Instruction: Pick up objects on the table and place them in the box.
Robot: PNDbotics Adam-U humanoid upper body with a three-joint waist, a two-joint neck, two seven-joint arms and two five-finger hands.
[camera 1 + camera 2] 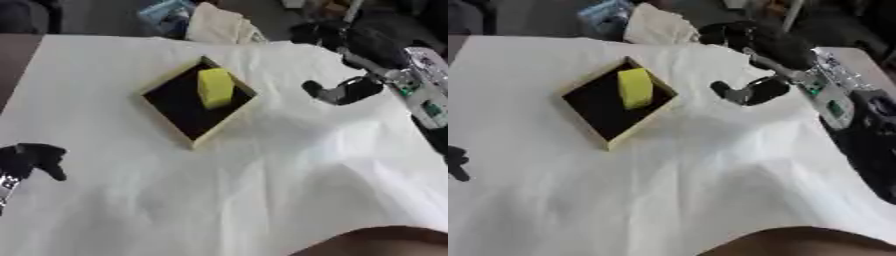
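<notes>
Left eye view first: looking down at a table (262, 200) draped in wrinkly white cloth, with a shallow box (166, 85) sitting turned like a diamond toward the far middle, tan rim, black inside. Already lying in there, a yellow block (214, 87), leaning up against the far right wall of the box, so sitting inside rather than out on the cloth. Hanging just to the right of the box, apart from it, the right hand (341, 92), coming in from the upper right on a black and silver arm, fingers spread wide open, holding nothing, hovering over bare cloth. Showing down at the left edge, well apart from the box, the left hand (35, 157), dark fingers sticking out fairly straight and relaxed, holding nothing, hovering above the cloth. Also peeking in at the bottom right, a brownish rounded shape (385, 242), not clear what. Right eye view next: pretty much the same scene, everything sliding a bit leftward. Only getting a sliver of the left hand at the left edge here, just dark fingertips. Beyond the far table edge, a crumpled pale cloth bundle (658, 27) lying behind the box.
</notes>
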